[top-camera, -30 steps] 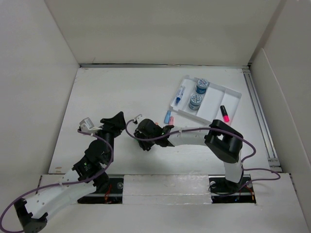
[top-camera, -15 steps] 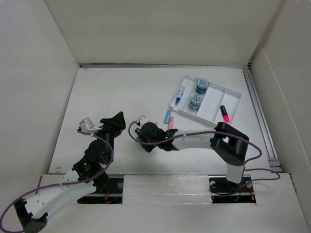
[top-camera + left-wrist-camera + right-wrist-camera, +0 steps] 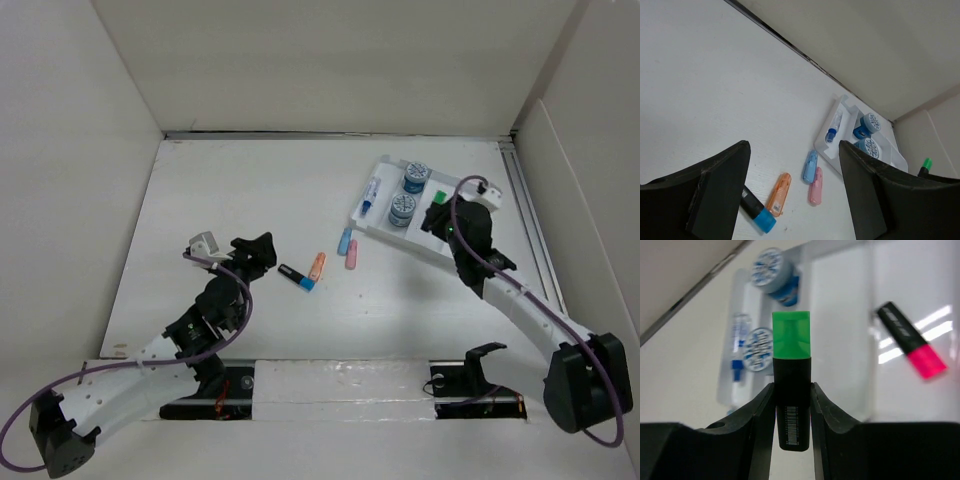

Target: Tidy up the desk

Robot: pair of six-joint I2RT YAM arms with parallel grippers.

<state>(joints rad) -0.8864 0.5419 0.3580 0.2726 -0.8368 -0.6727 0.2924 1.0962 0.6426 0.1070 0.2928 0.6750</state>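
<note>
The desk (image 3: 250, 190) is a white tabletop between white walls. My right gripper (image 3: 437, 208) is shut on a green-capped black highlighter (image 3: 438, 197), held over the white compartmented tray (image 3: 488, 194). In the right wrist view the highlighter (image 3: 791, 370) stands between my fingers (image 3: 757, 410), above the tray (image 3: 840, 340). My left gripper (image 3: 262, 250) is open and empty, just left of a blue-capped black highlighter (image 3: 296, 277). An orange case (image 3: 316, 265), a blue case (image 3: 344, 241) and a pink case (image 3: 352, 255) lie loose on the desk.
The tray holds a syringe (image 3: 371, 193), two round blue containers (image 3: 408, 192) and a pink highlighter (image 3: 912, 347). The left wrist view shows the blue-capped highlighter (image 3: 757, 212) and the orange case (image 3: 779, 194) between my open fingers. White walls close three sides.
My right arm has swung from the middle of the desk to above the tray, with the green highlighter in its jaws. The left gripper has shifted slightly right.
</note>
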